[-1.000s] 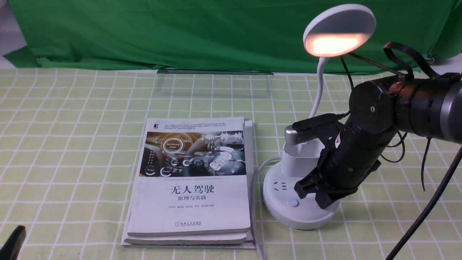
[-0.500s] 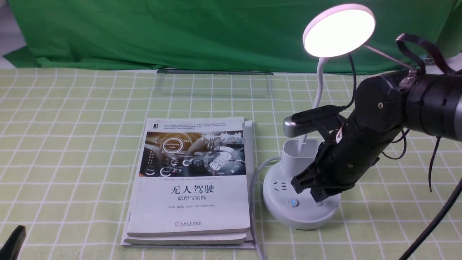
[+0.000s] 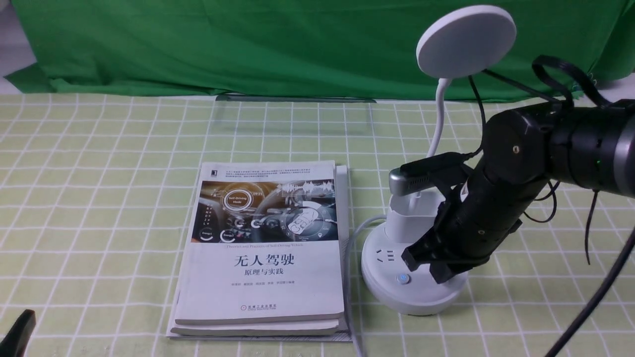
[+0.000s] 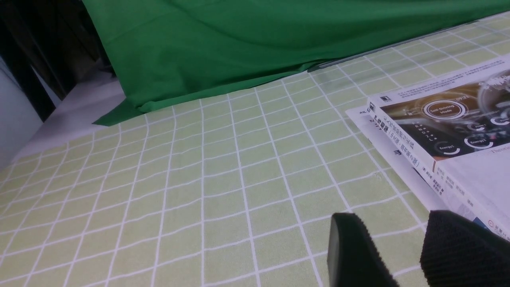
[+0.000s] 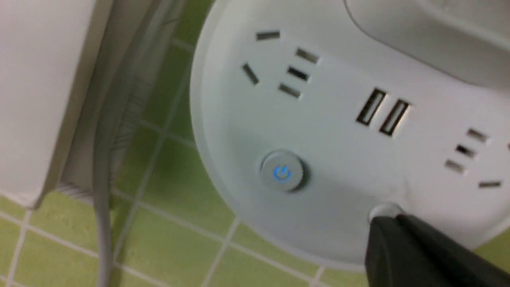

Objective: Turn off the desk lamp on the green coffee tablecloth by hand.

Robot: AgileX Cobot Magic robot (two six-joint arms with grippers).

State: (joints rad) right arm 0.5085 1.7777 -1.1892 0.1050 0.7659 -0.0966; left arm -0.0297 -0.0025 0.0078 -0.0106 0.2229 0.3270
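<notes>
- The right gripper (image 5: 398, 217) is shut, with its finger tips close together. It has nothing in its grip.
- Its tips are right at the plain round button (image 5: 384, 209) on the lamp's base (image 3: 414, 303). They hide part of that button in the right wrist view. They look like they touch it, but I cannot tell how hard they push.
- The right arm (image 3: 516, 144) comes in from the right side and tips down over the base.
- The left gripper (image 4: 393, 214) is open. There is a gap between its two black fingers, and it holds nothing.
- The desk lamp (image 3: 438, 119) stands up on the pale green cloth (image 3: 99, 198), just to the right of the books (image 3: 263, 292). Its round head (image 3: 466, 42) is dark now.
- Half a second ago the head was bright white. One second ago, part of it glowed a warm orange.
- The right gripper is lower now than it was half a second ago. Back then, the front view showed the plain button under it. Now the gripper covers that button in the front view.
- The other button (image 5: 282, 171) has a blue mark that is lit, just like before. The gripper is not on that one.
- The lamp's base and the books have not moved. A pale cord (image 3: 350, 277) runs between them.
</notes>
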